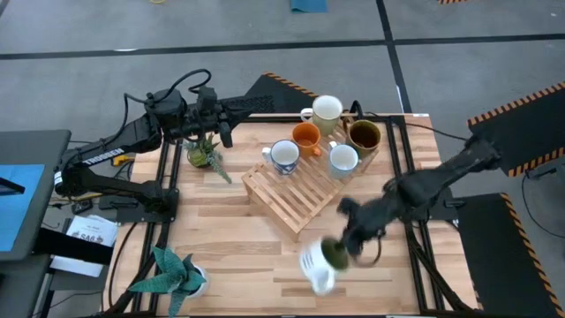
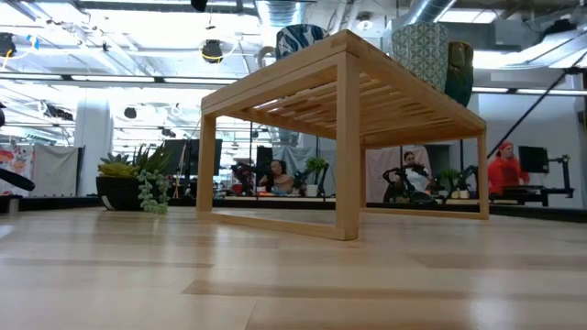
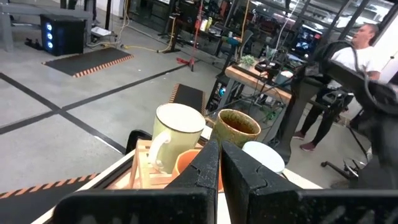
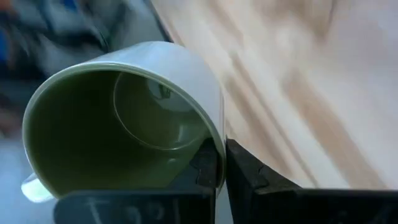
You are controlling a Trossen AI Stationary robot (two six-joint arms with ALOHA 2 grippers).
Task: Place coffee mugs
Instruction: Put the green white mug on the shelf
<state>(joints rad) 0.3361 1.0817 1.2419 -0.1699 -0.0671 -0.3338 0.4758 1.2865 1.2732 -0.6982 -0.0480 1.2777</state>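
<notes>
Right gripper (image 4: 221, 165) clamped on rim of green-lined white mug (image 1: 320, 262), tilted above tabletop (image 1: 238, 238); next carry to wooden rack (image 1: 296, 190), set upright. Left gripper (image 3: 219, 163) closed, idle.

Light wooden table (image 1: 238, 256) — on it a slatted wooden rack (image 1: 296, 190) (carrying mugs) and two potted plants (image 1: 205, 155).

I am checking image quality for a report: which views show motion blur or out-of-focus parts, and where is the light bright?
Right wrist view: the table is streaked with blur, while the green-inside mug pinched by the right gripper is sharper. High view: that mug is smeared. Low view: ceiling lights glare above the wooden rack. Left wrist view: fairly sharp.
</notes>
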